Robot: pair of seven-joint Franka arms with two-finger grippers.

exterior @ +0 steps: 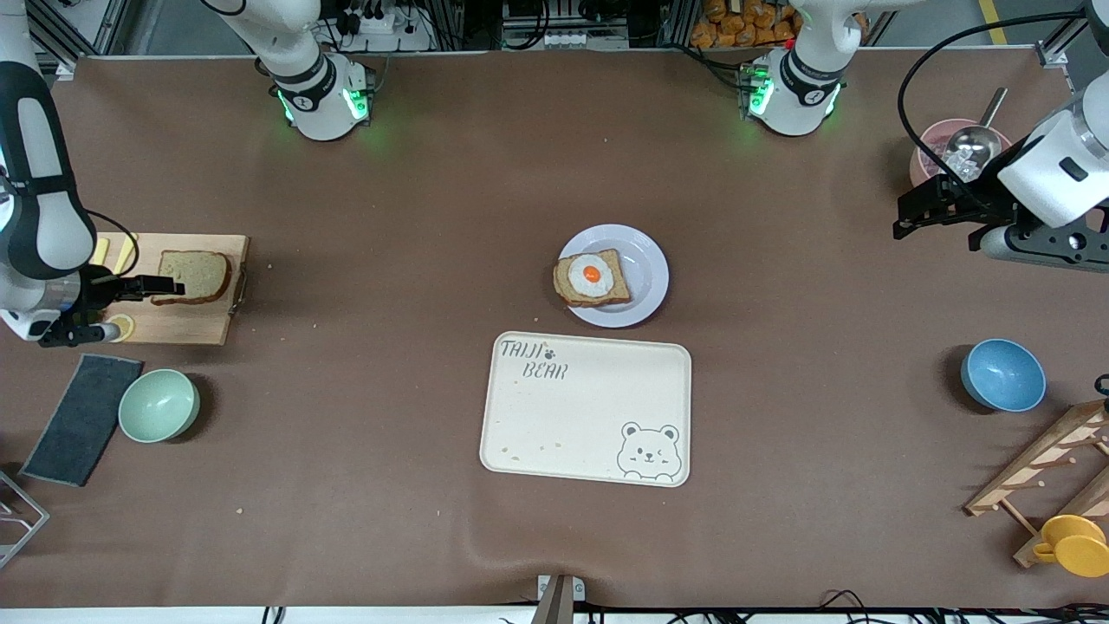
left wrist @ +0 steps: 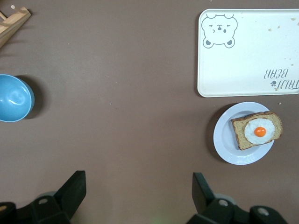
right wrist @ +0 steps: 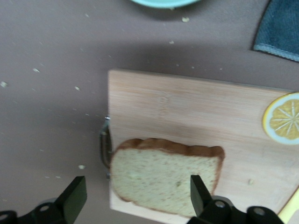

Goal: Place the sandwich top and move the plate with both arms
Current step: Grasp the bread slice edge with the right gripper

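The sandwich top (exterior: pixel 195 276), a plain bread slice, lies on a wooden cutting board (exterior: pixel 165 329) at the right arm's end of the table. It also shows in the right wrist view (right wrist: pixel 166 175). My right gripper (exterior: pixel 160 287) is open and hangs well above the table by the slice, one finger over it and the other off past its edge. The plate (exterior: pixel 645 260) at the table's middle bears a bread slice with a fried egg (exterior: pixel 592 277); both show in the left wrist view, the plate (left wrist: pixel 223 140) and the egg slice (left wrist: pixel 257 130). My left gripper (exterior: pixel 910 217) is open and empty, high over the left arm's end.
A cream bear tray (exterior: pixel 586 407) lies nearer the camera than the plate. A green bowl (exterior: pixel 158 405) and grey cloth (exterior: pixel 82 419) lie near the board, lemon slices (right wrist: pixel 282 118) on it. A blue bowl (exterior: pixel 1002 374), wooden rack (exterior: pixel 1040 472), yellow cup (exterior: pixel 1074 544) and pink bowl with ladle (exterior: pixel 962 149) stand at the left arm's end.
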